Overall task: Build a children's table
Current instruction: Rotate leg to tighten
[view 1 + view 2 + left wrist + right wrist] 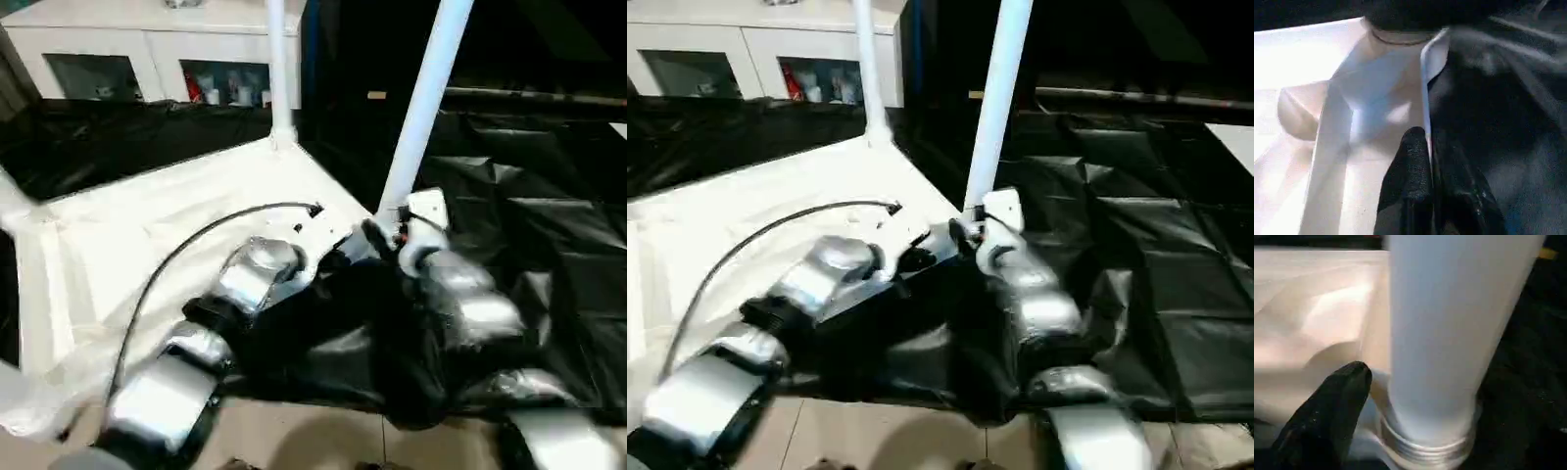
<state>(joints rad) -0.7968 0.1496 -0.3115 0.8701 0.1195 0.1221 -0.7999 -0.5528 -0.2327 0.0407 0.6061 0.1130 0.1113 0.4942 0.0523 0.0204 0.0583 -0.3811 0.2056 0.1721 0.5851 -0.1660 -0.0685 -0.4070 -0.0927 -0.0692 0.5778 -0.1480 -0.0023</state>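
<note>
The white tabletop (pixel 147 225) lies underside up on black sheeting. A white leg (pixel 278 69) stands in its far corner socket. Another leg (pixel 426 98) rises from the near right corner, its threaded end (pixel 1425 445) showing at the socket. My left gripper (pixel 1427 142) is shut on the tabletop's thin rim (pixel 1425 73) beside that corner, one finger on each side. My right gripper (pixel 384 235) sits at the base of the near leg (pixel 1449 333); its finger (pixel 1327 416) stands a little off the tube, so it is open around it.
Black plastic sheeting (pixel 529 196) covers the floor to the right and behind. A white cabinet with glass doors (pixel 147 49) stands at the back. A black cable (pixel 196 240) arcs over my left forearm. Another white upright (pixel 10 201) shows at the left edge.
</note>
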